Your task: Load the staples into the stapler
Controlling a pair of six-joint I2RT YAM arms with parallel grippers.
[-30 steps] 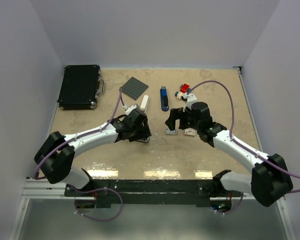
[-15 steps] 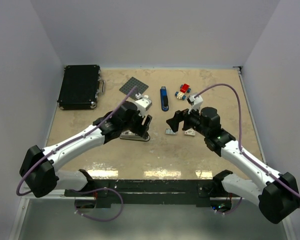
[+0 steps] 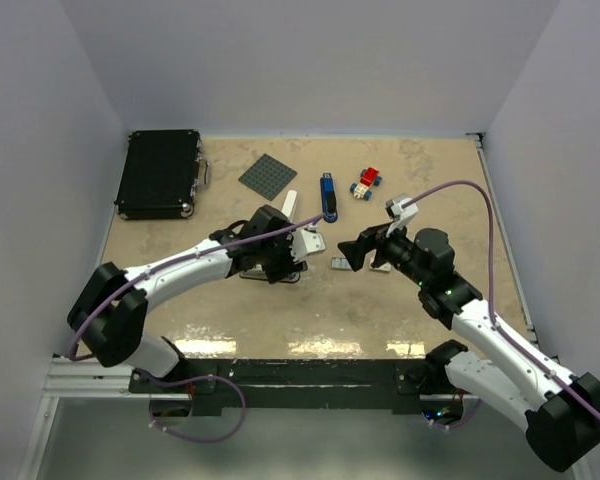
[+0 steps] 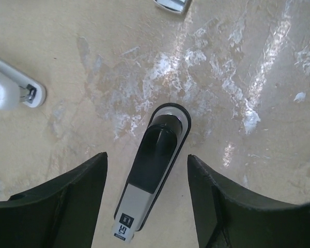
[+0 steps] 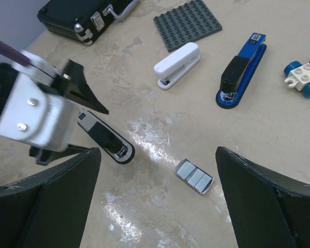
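Three staplers: the white stapler (image 3: 289, 205) and the blue stapler (image 3: 328, 197) lie side by side at the upper centre of the top view. The black-and-silver stapler (image 4: 152, 170) lies lower, left of centre.
Other things: a black case (image 3: 160, 172) sits at the upper left, with a grey baseplate (image 3: 268, 176) to its right. A toy-brick car (image 3: 366, 182) is right of the blue stapler. All rest on the tan table (image 3: 310, 320).
In the way: in the top view the left arm's wrist covers most of the black-and-silver stapler.
Left gripper (image 4: 147, 160): the jaws are parted, with one finger on each side of the black-and-silver stapler. Bare table shows in both gaps, and nothing is gripped.
Right gripper (image 5: 157, 155): the jaws are spread wide above the table, and it has hold of nothing.
Staples (image 5: 194, 176): a small grey box lying flat on the table, at the centre of the top view between the two grippers.
Staples to right gripper: in the right wrist view the box is at lower centre. It lies between the two fingers, nearer the right-hand one and clear of both.
Staples to left gripper: in the left wrist view the box is cut by the top edge, well beyond the rounded end of the black-and-silver stapler.
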